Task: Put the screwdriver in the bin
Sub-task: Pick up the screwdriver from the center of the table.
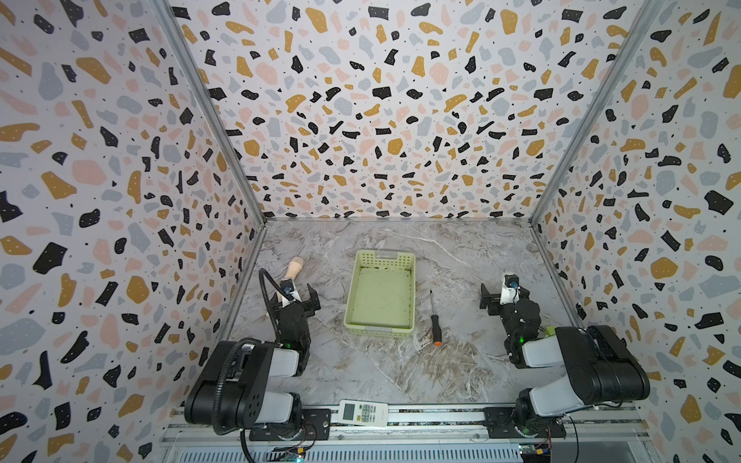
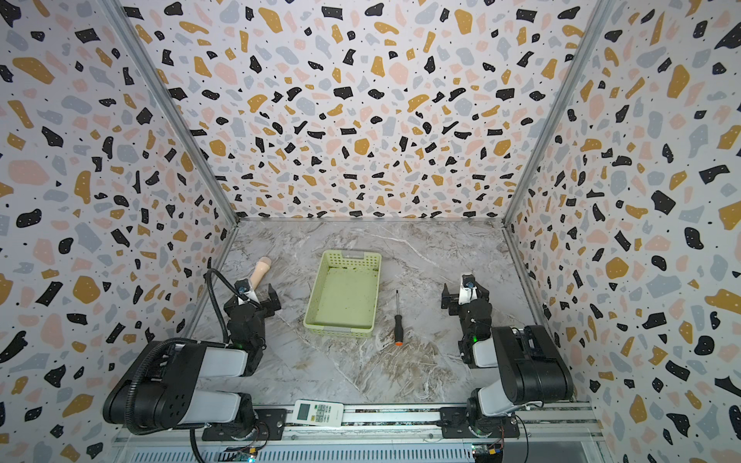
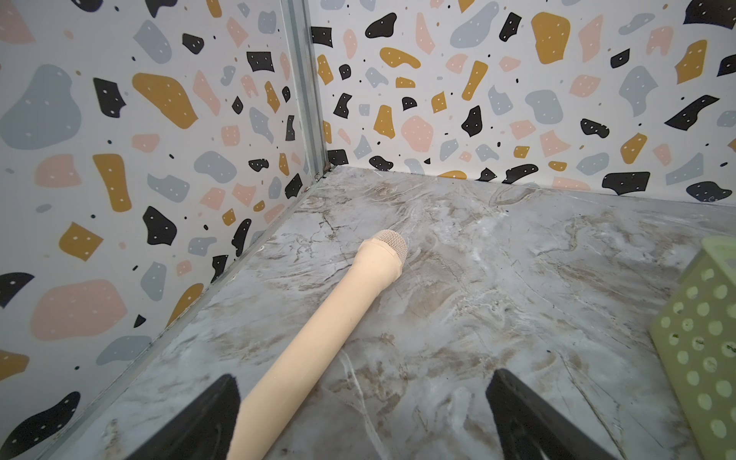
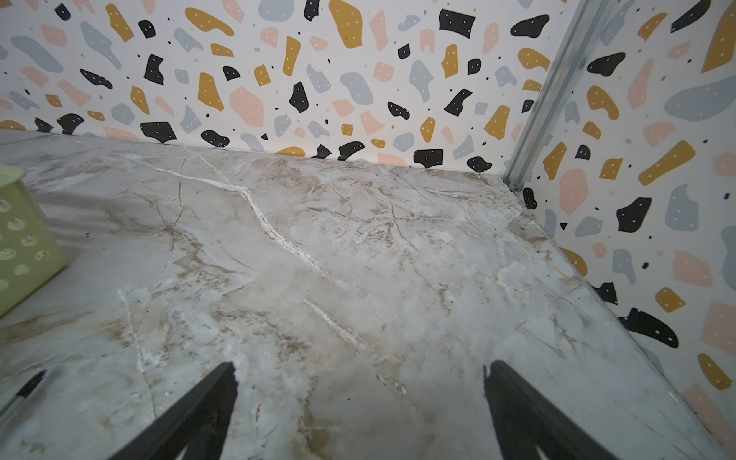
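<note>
The screwdriver [image 1: 435, 322] [image 2: 397, 322] lies flat on the marble table just right of the bin, shaft pointing to the back wall and orange cap to the front. Its thin tip [image 4: 31, 383] shows at the edge of the right wrist view. The bin [image 1: 379, 332] [image 2: 339, 331] [image 3: 701, 338] [image 4: 20, 239], pale yellow-green with perforated walls, stands mid-table with nothing in it. My right gripper [image 1: 506, 296] [image 2: 465, 296] [image 4: 358, 368] hangs open to the right of the screwdriver, over bare table. My left gripper [image 1: 294, 300] [image 2: 252, 300] [image 3: 363, 376] is open left of the bin.
A tan stick with a mesh-covered rounded end [image 1: 294, 268] [image 2: 260, 270] [image 3: 338, 314] lies by the left wall, running under the left gripper close to one finger. A white remote control [image 1: 363, 413] [image 2: 318, 413] rests on the front rail. Patterned walls enclose three sides.
</note>
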